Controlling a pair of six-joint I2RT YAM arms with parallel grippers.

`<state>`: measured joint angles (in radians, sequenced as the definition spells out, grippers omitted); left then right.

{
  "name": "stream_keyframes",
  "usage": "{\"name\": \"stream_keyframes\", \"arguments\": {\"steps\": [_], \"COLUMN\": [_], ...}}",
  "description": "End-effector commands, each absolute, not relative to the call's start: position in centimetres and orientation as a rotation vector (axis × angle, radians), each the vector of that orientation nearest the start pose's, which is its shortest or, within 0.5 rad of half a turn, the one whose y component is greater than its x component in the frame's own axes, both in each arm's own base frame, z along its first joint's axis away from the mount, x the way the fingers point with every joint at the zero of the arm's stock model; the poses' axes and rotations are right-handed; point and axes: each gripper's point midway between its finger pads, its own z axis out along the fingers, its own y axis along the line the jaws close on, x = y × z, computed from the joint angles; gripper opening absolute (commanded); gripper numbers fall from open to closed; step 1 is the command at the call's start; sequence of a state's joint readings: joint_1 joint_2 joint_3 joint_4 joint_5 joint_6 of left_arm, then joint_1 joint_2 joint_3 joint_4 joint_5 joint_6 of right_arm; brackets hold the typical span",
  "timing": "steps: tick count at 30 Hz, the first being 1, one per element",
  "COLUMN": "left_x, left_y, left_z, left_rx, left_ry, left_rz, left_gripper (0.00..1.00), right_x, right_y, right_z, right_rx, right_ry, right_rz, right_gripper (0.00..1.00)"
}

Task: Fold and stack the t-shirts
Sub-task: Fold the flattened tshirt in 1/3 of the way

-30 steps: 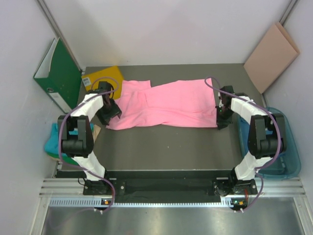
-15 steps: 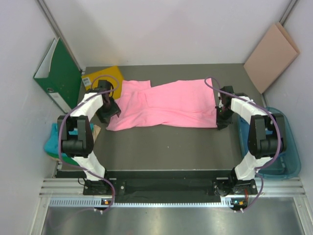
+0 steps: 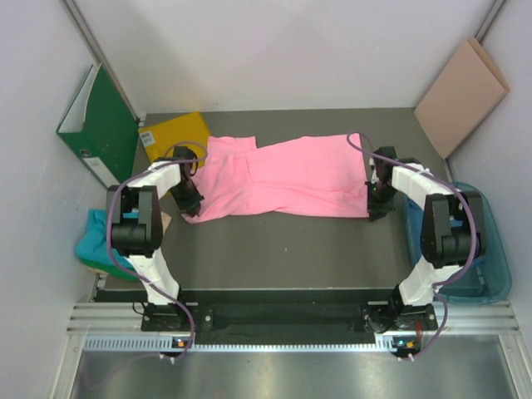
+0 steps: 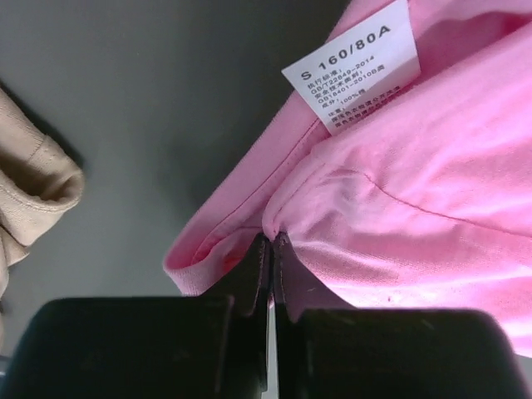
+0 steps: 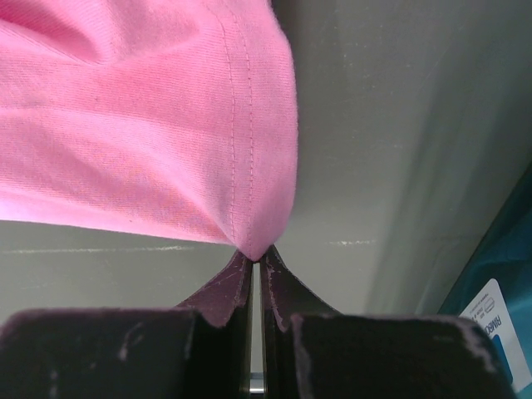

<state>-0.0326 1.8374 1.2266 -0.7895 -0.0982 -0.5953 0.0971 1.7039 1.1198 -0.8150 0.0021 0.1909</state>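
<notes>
A bright pink t-shirt (image 3: 283, 176) lies spread across the far half of the table. My left gripper (image 3: 193, 207) sits at its near left corner, shut on a pinch of pink cloth (image 4: 349, 208) beside the hem; a white size label (image 4: 353, 66) shows above. At the shirt's near right corner my right gripper (image 3: 373, 208) is shut on the stitched hem (image 5: 249, 199). In the right wrist view the cloth bunches to a point at the gripper (image 5: 258, 252). A teal t-shirt (image 3: 96, 241) lies bunched off the table's left edge.
A green binder (image 3: 104, 125) leans on the left wall. A yellow square sheet (image 3: 174, 130) lies at the back left. A tan board (image 3: 460, 96) leans at the back right. A blue bin (image 3: 490, 249) stands right of the table. Beige cloth (image 4: 33, 191) lies left of the left gripper.
The left gripper has moved a little toward me along the shirt's left edge and closed on its corner. The right arm has not moved.
</notes>
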Motion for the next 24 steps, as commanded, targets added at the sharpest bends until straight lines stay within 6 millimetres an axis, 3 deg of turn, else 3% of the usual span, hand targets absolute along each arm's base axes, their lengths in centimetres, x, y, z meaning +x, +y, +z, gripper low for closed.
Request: {"name": "stream_keyframes", "arguments": {"steps": [1,8,11,14,24], "left_x": [33.0,30.3,28.6,26.6,18.6], "left_y": [-1.3,-0.1,0.0,1.0,0.0], "left_z": [2.7,7.6,8.3,8.4,5.3], "left_rx": [-0.803,-0.817,-0.832,-0.894,-0.929], "left_ry": [2.833,2.783,2.802,2.824,3.110], "left_rz": [0.074,0.108,0.119,0.144,0.186], "left_gripper": [0.00,0.00,0.00,0.00,0.00], "right_x": [29.7,29.6,29.6,29.3,28.8], "right_y": [3.4,2.9,2.5,1.7,1.1], "right_z": [4.1,4.3,4.4,4.3,4.0], "right_rx": [0.126,0.143,0.158,0.192,0.233], "right_ry": [2.963,2.956,2.951,2.955,2.973], "right_rz": [0.027,-0.012,-0.052,-0.091,-0.088], "right_gripper": [0.01,0.00,0.00,0.00,0.00]}}
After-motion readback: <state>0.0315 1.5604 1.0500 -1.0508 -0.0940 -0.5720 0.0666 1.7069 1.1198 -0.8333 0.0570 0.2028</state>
